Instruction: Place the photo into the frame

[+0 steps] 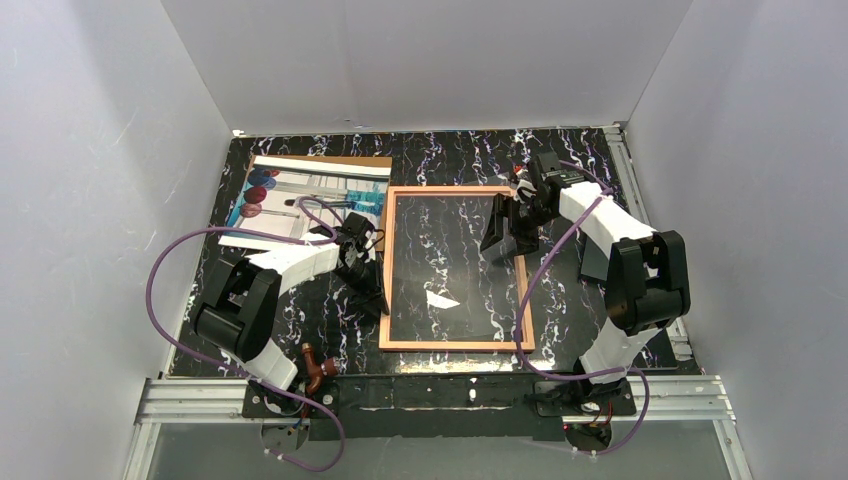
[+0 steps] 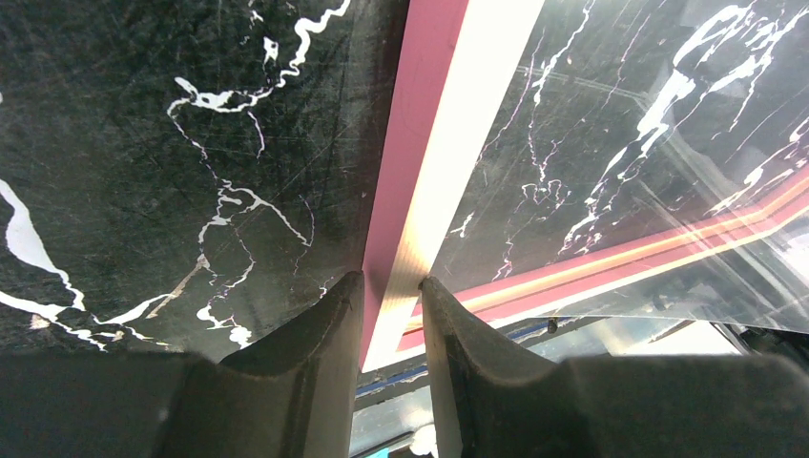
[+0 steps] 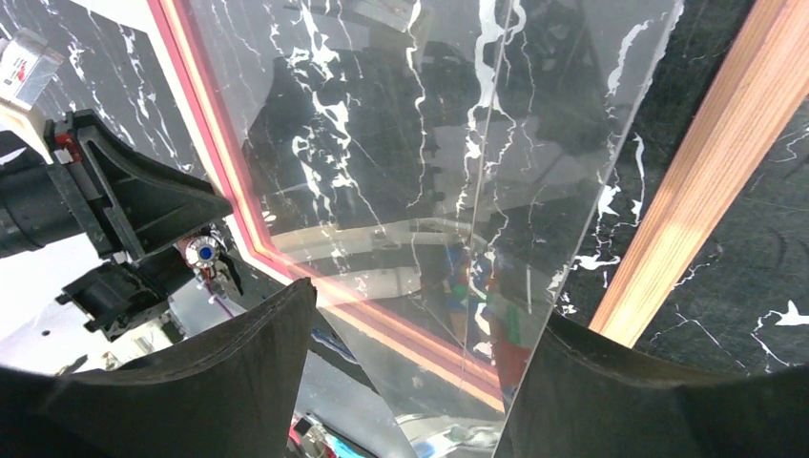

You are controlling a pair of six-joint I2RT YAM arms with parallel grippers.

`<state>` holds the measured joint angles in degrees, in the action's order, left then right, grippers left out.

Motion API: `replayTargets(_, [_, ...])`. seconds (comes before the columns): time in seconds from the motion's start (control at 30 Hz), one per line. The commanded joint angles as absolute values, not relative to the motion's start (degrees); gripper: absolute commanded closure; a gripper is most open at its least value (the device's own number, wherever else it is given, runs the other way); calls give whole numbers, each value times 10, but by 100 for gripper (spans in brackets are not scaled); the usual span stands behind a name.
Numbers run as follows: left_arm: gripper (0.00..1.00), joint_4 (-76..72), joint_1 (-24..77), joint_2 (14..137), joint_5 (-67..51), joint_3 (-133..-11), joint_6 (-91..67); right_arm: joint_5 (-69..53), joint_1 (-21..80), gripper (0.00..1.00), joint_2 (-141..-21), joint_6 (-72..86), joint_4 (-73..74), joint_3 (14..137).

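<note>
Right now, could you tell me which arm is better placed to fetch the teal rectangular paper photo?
Probably left: the left gripper is beside the teal rectangular paper photo, though clamped on the thin copper-backed picture frame. The open right gripper is across the frame.

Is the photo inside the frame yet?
No, it's out. The photo lies at the far left, beside the frame, and only the black table shows through the frame.

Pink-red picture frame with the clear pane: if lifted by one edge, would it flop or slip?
Probably stiff: the thin pink-red picture frame shows straight rails, even where the left gripper pinches one. Likely light, being so thin. Its clear pane mirrors the lights, so it is smooth and may slip or crack.
</note>
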<state>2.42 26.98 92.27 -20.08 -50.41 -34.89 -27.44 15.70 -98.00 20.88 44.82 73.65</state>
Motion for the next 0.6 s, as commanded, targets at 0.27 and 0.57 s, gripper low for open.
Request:
replayTargets(0.27, [73,90,283,951,-173,-491,-335,-205,176,24,-979,205,448,733])
replayTargets(0.57, [73,91,285,954,-172,-493,-334,-107,203,23,-990,205,464,738])
